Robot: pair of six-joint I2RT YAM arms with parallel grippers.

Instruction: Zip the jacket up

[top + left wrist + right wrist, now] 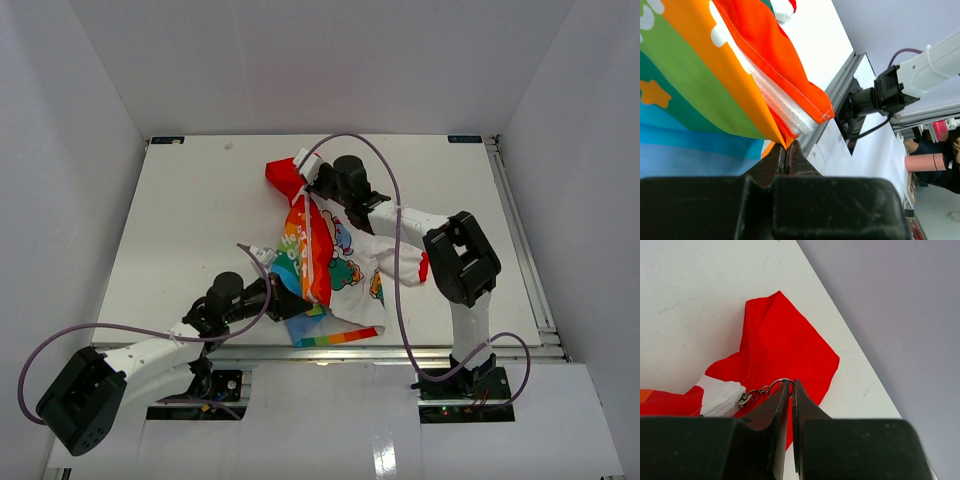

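Both arms out over the desk (190,220). The jacket (335,265) lies crumpled near the desk's middle, hood (283,177) toward the far side, striped hem toward the near edge. My left arm runs low from its base at the near left, forearm angled right and slightly away, wrist well above the desk surface. My left pincer (787,150) is closed tight, jaws pressed together on the bottom corner of the jacket where the orange panel comes to a point; the pale zip tape (780,102) runs up from just above the jaws. My right arm rises from its base at the near right, elbow folded high, forearm reaching left and away across the jacket to the hood end. My right pincer (791,385) is closed, jaws nearly touching, pinching the metal ring (782,381) of the zip pull. A short chain links the ring to the slider (745,400), which sits at the white edge beside the red hood. Fabric between the two pincers looks stretched along the zip line.
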